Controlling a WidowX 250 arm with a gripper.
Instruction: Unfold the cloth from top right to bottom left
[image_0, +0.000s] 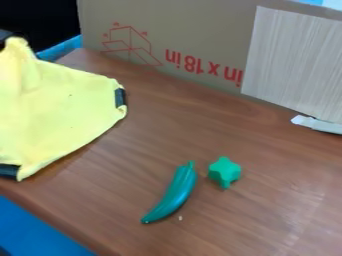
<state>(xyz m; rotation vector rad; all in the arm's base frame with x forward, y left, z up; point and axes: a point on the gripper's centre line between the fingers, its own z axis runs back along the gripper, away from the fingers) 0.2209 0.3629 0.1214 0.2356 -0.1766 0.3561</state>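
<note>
Yellow cloth (57, 107) at left, with black trim at its edges, green pepper-shaped toy (175, 194) and green knobbly piece (225, 171) near, on brown surface (167, 127)

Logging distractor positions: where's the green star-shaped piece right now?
In the camera view, the green star-shaped piece sits on the brown wooden table, right of the picture's centre, just right of the curved teal-green pepper-shaped toy.

The brown desk (200, 125) carries a yellow cloth (63, 107) at left, a curved green toy (175, 194) (pepper-like), a knobbly green piece (225, 170) just beside it, and a pale strip (319, 124) at right.
</note>
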